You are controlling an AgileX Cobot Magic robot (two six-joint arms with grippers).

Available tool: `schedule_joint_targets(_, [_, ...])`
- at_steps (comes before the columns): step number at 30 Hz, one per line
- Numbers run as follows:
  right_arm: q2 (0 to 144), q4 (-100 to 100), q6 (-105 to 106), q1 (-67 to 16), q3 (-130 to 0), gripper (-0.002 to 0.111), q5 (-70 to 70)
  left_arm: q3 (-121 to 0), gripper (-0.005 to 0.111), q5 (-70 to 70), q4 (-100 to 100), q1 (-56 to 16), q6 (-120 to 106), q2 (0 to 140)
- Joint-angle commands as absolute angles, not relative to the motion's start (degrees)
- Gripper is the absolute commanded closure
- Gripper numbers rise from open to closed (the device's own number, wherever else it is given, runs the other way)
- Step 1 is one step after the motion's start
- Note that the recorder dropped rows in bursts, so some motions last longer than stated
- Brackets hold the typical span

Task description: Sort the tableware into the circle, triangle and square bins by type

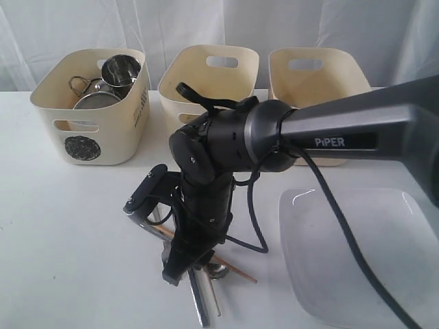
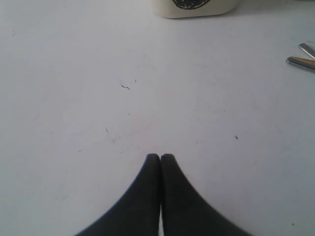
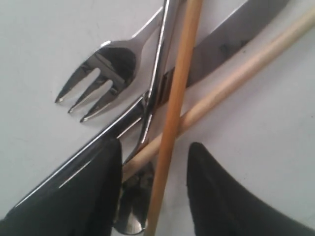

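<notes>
Right gripper (image 3: 155, 146): we see its jaws wide apart, gripping nothing, with one of the crossed chopsticks (image 3: 178, 83) running between them.
Cutlery: the fork (image 3: 106, 69), knife (image 3: 231, 44) and spoon (image 3: 132, 209) lie piled with the chopsticks on the table (image 1: 68, 260), lower centre of the exterior view.
Left gripper (image 2: 160, 157): we see it closed and empty, over the table.
Plate (image 1: 357, 260): lower right, on the table.
Circle bin (image 1: 89, 120): upper left, with steel cups (image 1: 121, 70) inside.
Other two bins (image 1: 199, 82): upper centre and upper right; we cannot read their marks.
</notes>
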State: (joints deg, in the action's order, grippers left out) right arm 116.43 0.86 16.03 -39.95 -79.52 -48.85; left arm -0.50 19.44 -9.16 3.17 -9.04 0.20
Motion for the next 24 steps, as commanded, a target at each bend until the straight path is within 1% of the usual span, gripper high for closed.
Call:
schedule_joint_targets(1, [116.16, 1.31, 16.75, -39.35, -79.89, 0.089, -49.52, 0.00, 0.107, 20.09, -9.52, 3.30, -9.02, 0.00])
schedule_joint_targets(4, [115.46, 1.31, 16.75, -39.35, -79.89, 0.109, -49.64, 0.00, 0.107, 20.09, -9.52, 3.30, -9.02, 0.00])
schedule_joint_targets(12, [114.28, 1.31, 16.75, -39.35, -79.89, 0.108, -50.21, 0.00, 0.107, 20.09, -9.52, 3.30, -9.02, 0.00])
schedule_joint_targets(14, [114.39, 1.31, 17.26, -39.35, -79.89, 0.103, -52.40, 0.00, 0.107, 20.09, -9.52, 3.30, -9.02, 0.00])
schedule_joint_targets(18, [114.52, 1.31, 21.37, -39.35, -79.89, 0.078, -55.99, 0.00, 0.107, 20.09, -9.52, 3.30, -9.02, 0.00])
schedule_joint_targets(20, [114.52, 1.43, 21.37, -39.35, -79.89, 0.069, -55.31, 0.00, 0.107, 20.09, -9.52, 3.30, -9.02, 0.00])
schedule_joint_targets(22, [114.52, 1.43, 21.37, -39.35, -79.89, 0.066, -54.15, 0.00, 0.107, 20.09, -9.52, 3.30, -9.02, 0.00])
schedule_joint_targets(24, [114.52, 1.53, 21.37, -39.35, -79.89, 0.065, -52.59, 0.00, 0.107, 20.09, -9.52, 3.30, -9.02, 0.00])
